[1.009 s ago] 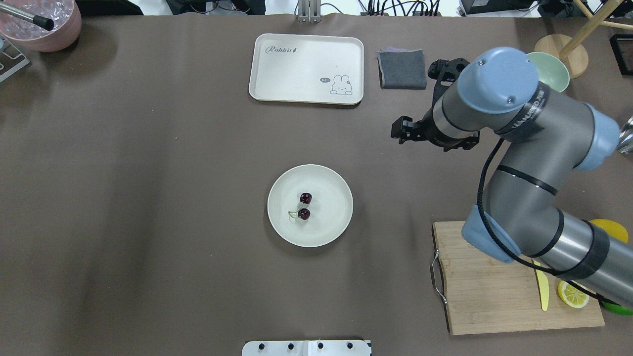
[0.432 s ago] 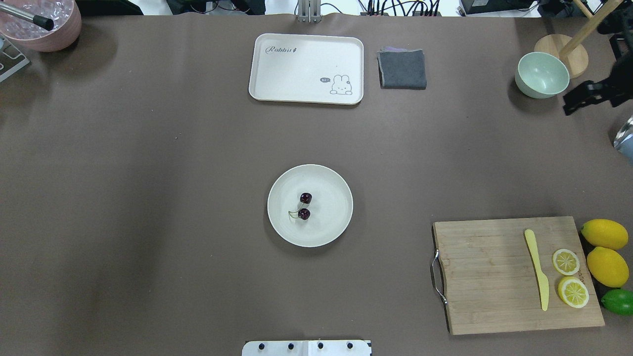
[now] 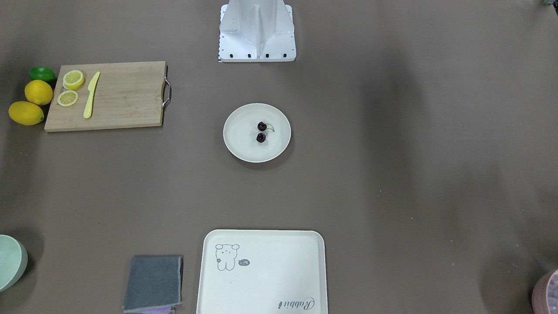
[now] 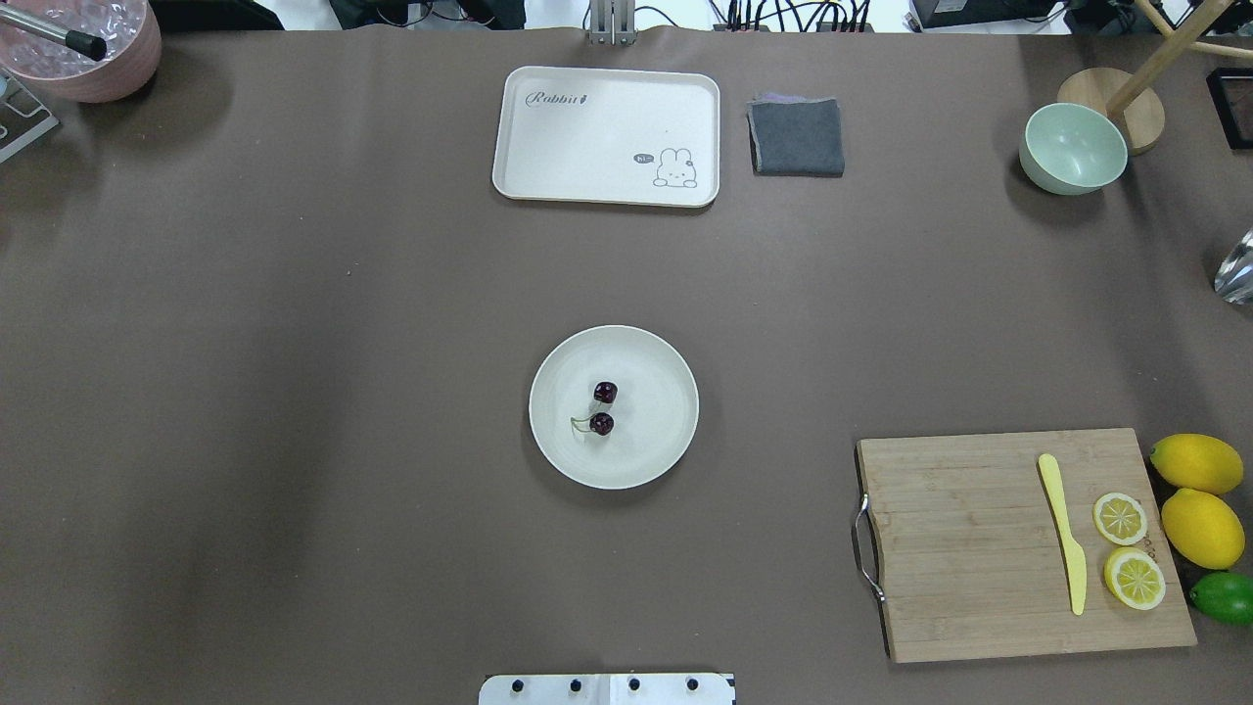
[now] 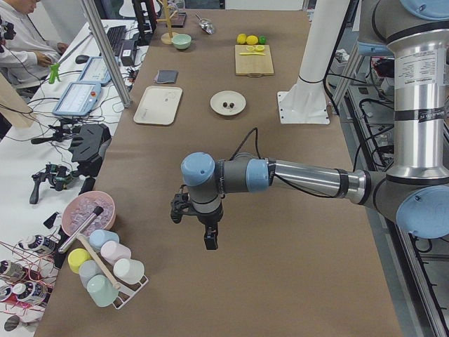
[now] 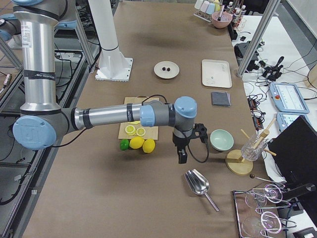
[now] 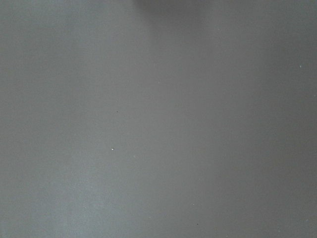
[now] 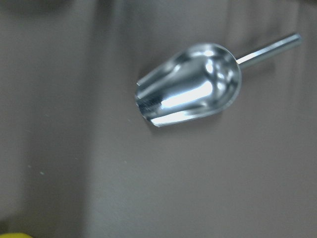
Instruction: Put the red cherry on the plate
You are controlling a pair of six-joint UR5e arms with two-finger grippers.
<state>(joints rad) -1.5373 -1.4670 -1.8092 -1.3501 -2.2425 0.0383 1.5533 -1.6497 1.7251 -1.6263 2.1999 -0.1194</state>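
Note:
The red cherry (image 4: 603,409), a pair of dark maroon fruits on pale stems, lies near the middle of the off-white plate (image 4: 654,416) at the table's centre. It also shows in the front view as the cherry (image 3: 261,132) on the plate (image 3: 241,135). No gripper is near it. My left gripper (image 5: 208,237) hangs over bare table far to the robot's left, and I cannot tell its state. My right gripper (image 6: 182,154) hangs beyond the lemons at the far right, next to a metal scoop (image 8: 190,91); I cannot tell its state either.
A cream tray (image 4: 606,135) and a grey cloth (image 4: 797,137) lie at the back. A pale green bowl (image 4: 1073,149) stands at the back right. A cutting board (image 4: 979,548) holds a yellow knife (image 4: 1062,534) and lemon slices, with whole lemons (image 4: 1199,494) beside it.
The right arm has swung from over the table's right side out past the right edge of the overhead view. The cherry and plate have not moved.

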